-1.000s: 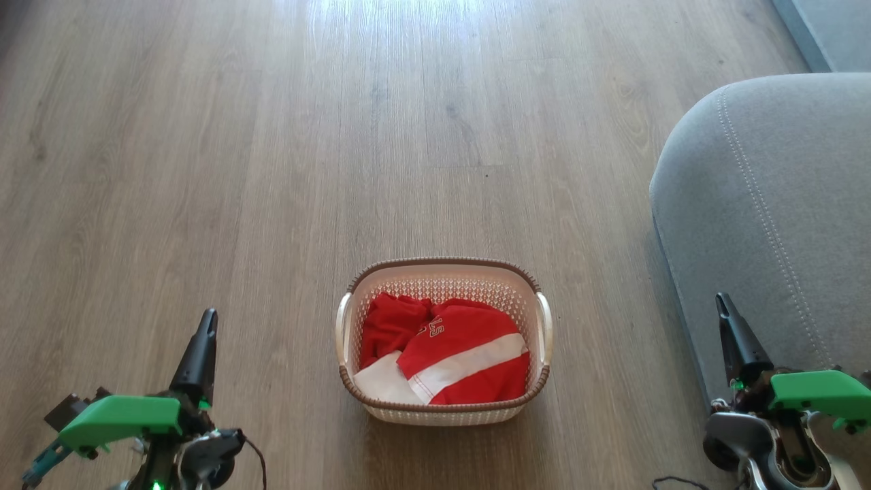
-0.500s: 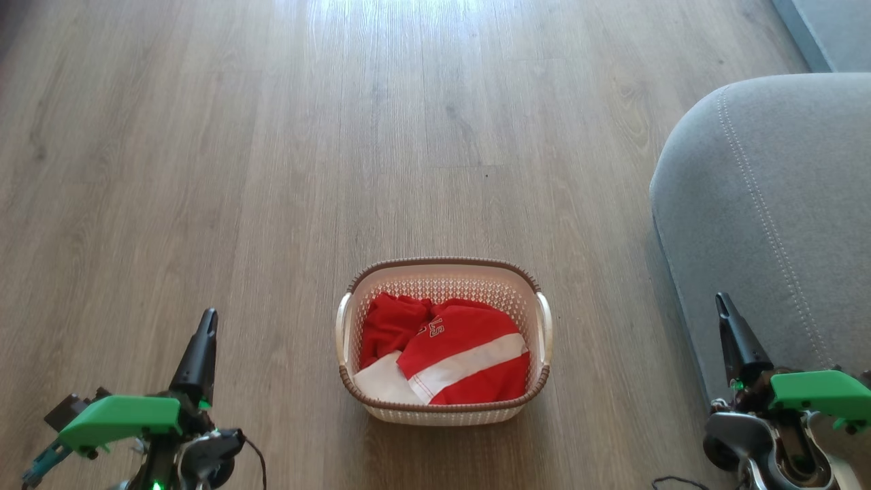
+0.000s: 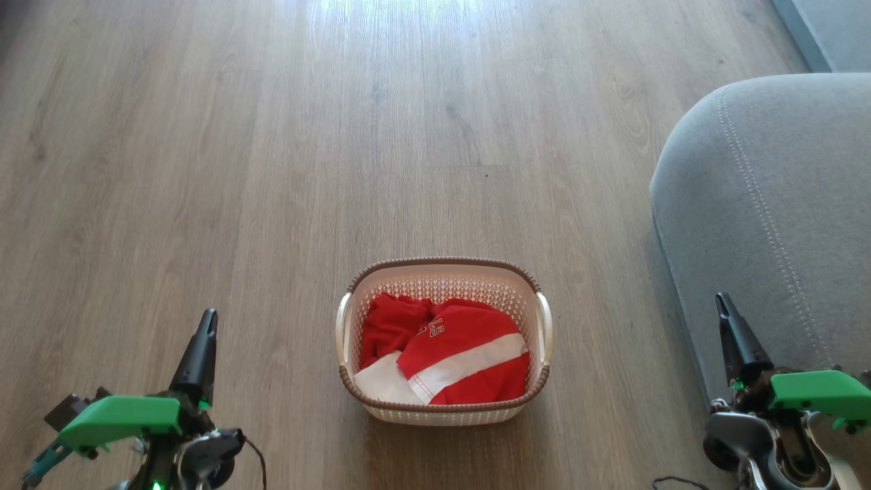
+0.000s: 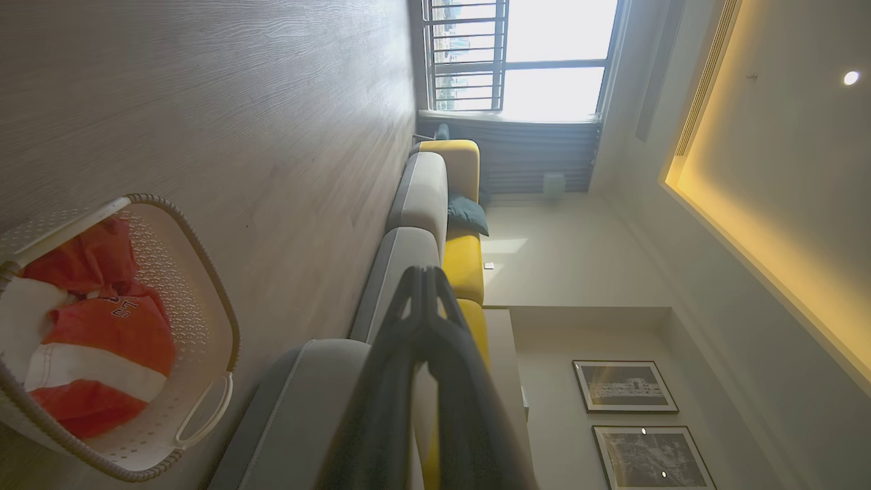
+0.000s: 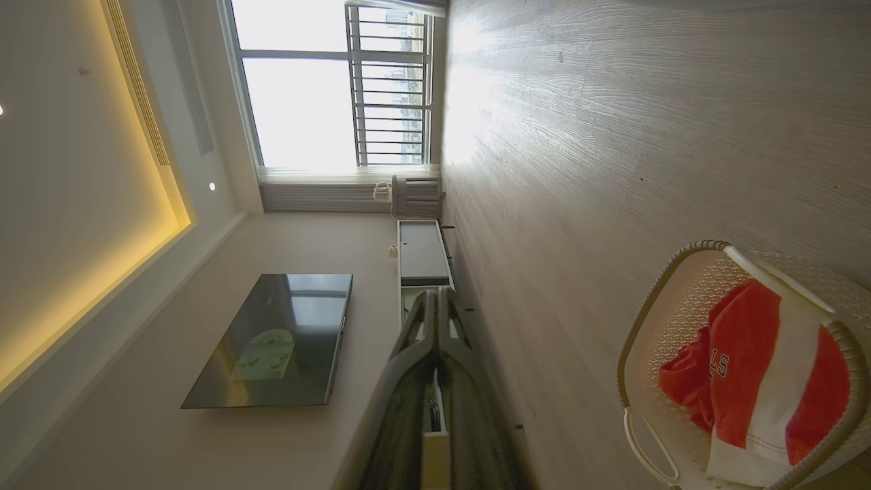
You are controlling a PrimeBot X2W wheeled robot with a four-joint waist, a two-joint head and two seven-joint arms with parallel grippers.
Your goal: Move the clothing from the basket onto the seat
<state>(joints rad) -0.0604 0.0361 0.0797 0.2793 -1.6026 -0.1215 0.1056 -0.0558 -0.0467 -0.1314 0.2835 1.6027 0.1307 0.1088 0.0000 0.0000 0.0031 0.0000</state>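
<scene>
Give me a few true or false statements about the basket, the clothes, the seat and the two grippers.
1. The clothing lies inside the basket. True.
2. The seat is on the basket's right in the head view. True.
3. The basket stands on the seat. False: it stands on the wooden floor, apart from the seat.
4. The left gripper grips a basket handle. False: it is shut on nothing, off to the basket's left.
5. The right gripper is open. False: its fingers are pressed together and hold nothing.
6. The clothing includes red fabric with a broad white band. True.
</scene>
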